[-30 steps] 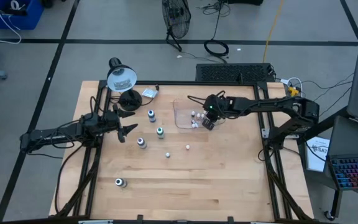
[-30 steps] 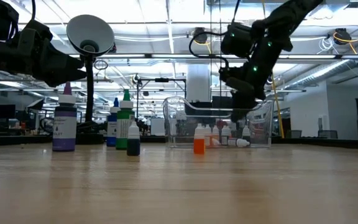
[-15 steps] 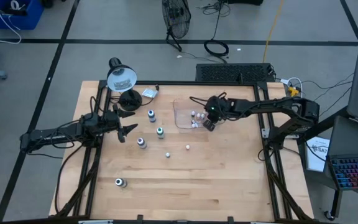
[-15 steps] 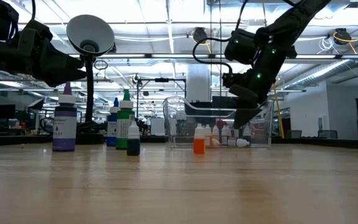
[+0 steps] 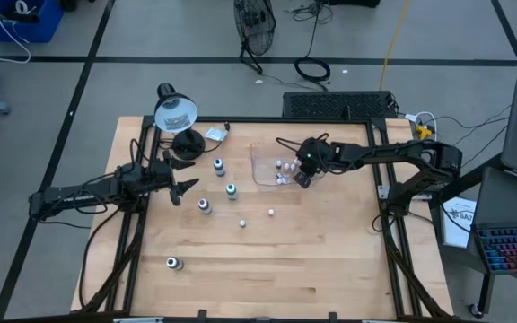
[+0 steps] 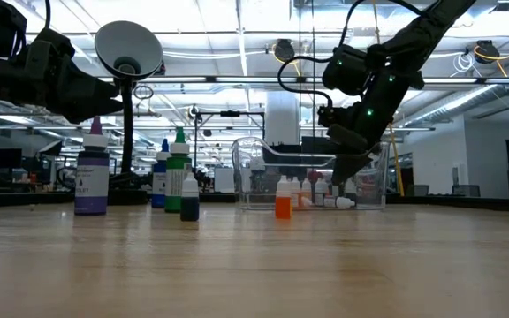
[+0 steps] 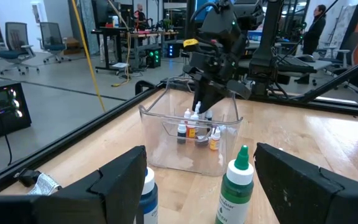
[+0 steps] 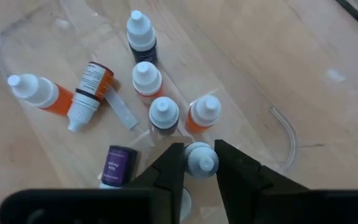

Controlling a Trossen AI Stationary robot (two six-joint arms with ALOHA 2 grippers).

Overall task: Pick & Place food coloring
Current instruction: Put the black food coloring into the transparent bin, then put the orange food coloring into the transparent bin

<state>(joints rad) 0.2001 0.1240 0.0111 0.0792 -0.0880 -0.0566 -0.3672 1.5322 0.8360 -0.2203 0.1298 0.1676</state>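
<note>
The clear tray (image 5: 260,152) stands near the table's far edge with several tiny whitish bottles in it (image 8: 148,78). My right gripper (image 5: 300,178) hangs over the tray, pointing down, shut on one small white-capped bottle (image 8: 201,160). Out on the wood, resting on their bases, are larger bottles: blue-topped (image 5: 218,166), green-topped (image 5: 232,190) and another (image 5: 205,205). One bottle stands near the near edge (image 5: 174,263), and two tiny ones sit at mid-table (image 5: 242,222). My left gripper (image 5: 183,187) hovers open, to the left of them. My right gripper pinches the small bottle at its white cap (image 8: 199,163) between the two fingers (image 8: 171,167), coming from above and pointing down into the tray. The bottle stays upright. Whether its base rests on the tray floor is hidden.
A desk lamp (image 5: 176,112) with a round base (image 5: 188,144) stands at the far left corner, beside a crumpled packet (image 5: 214,135). A dark panel (image 5: 339,103) lies beyond the far edge. Bare wood spreads across the near half (image 5: 312,260).
My right gripper has lowered a little while staying over the tray. The left arm and the bottles on the wood have kept still.
</note>
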